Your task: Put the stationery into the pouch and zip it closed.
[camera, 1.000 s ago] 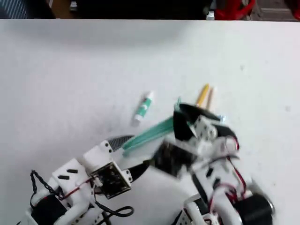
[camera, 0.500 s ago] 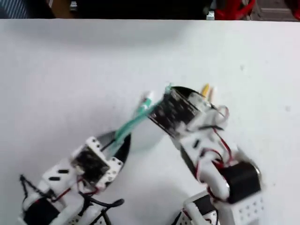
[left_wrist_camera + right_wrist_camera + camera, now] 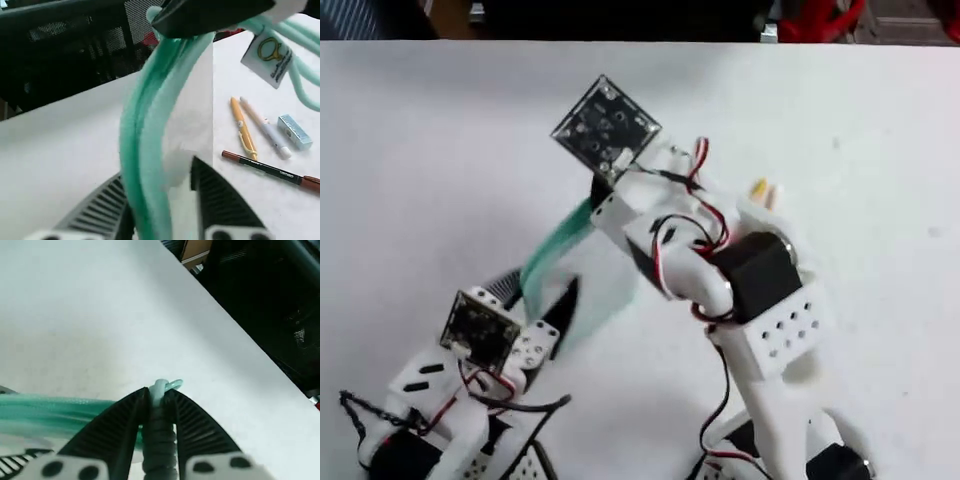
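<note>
Pouch (image 3: 556, 248), teal and see-through, hangs in the air between the two arms, off the table (image 3: 440, 130). The right gripper (image 3: 156, 390) is pinched tight on its far end, right by the little zip ring (image 3: 173, 385), which I take to be the hold for drawing the zip along. The left gripper (image 3: 156, 169) has its ribbed fingers (image 3: 220, 205) on either side of the near end but is open, with the fabric loose between them.

None of the stationery looks to be inside yet. Beyond the pouch, lying on the table, are a yellow pen (image 3: 243, 127), a pale pencil (image 3: 265, 131) just beside it, a small blue eraser (image 3: 295, 131) and a dark brown pen (image 3: 270, 170) nearer in.

With the right gripper occupied, only the left is free to pick these up. From above, the right arm (image 3: 760, 290) also hangs over most of them.
</note>
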### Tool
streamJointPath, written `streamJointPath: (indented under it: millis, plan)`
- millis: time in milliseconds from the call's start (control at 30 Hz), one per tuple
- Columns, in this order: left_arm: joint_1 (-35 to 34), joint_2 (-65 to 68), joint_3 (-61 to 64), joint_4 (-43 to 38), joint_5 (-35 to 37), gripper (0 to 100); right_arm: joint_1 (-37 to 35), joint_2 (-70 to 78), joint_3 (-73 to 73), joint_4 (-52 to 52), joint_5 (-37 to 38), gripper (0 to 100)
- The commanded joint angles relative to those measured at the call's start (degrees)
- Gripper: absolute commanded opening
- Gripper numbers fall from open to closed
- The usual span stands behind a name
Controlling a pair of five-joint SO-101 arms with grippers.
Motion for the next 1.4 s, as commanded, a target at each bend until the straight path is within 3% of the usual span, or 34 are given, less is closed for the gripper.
streamJointPath:
  millis: [0, 100, 200, 433, 533, 733, 933, 1133, 1233, 1367]
  plan:
    - [4.7, 0.0, 0.4, 0.0, 2.5, 23, -2.3, -0.5, -0.2, 3.4, -0.7, 1.7]
    - [10.2, 0.0, 0.5, 0.0, -0.4, 14, -4.1, -2.8, 0.0, 4.8, -0.7, 1.7]
    - [11.2, 0.0, 1.0, -0.6, -0.4, 1, -4.3, -3.6, -0.2, 4.6, -0.7, 1.7]
    - [4.1, 0.0, 3.9, -2.6, -0.2, 2, 1.3, -4.0, -0.4, 5.4, -0.7, 1.7]
    - [0.8, 0.0, 3.9, -3.0, -0.1, 2, 0.5, -4.1, -0.5, 7.9, -0.8, 1.7]
    - [0.1, 0.0, 4.0, -2.6, -0.1, 2, -9.5, -4.2, -0.5, 15.3, -0.8, 1.7]
    - [0.2, 0.0, 5.5, -3.0, -0.1, 2, -18.4, -4.2, -0.7, 16.1, -0.3, 1.7]
    - [0.1, 0.0, 6.3, -4.1, -0.1, 2, -25.6, -4.1, -11.6, 20.4, 0.1, 1.7]
    - [0.1, 0.0, 6.7, -4.2, -0.2, 2, -24.2, -4.1, -16.7, 21.3, 3.0, 1.7]
    - [0.1, 0.0, 6.7, -4.2, -0.2, 2, -13.0, -4.8, -20.7, 21.1, 4.0, 1.7]
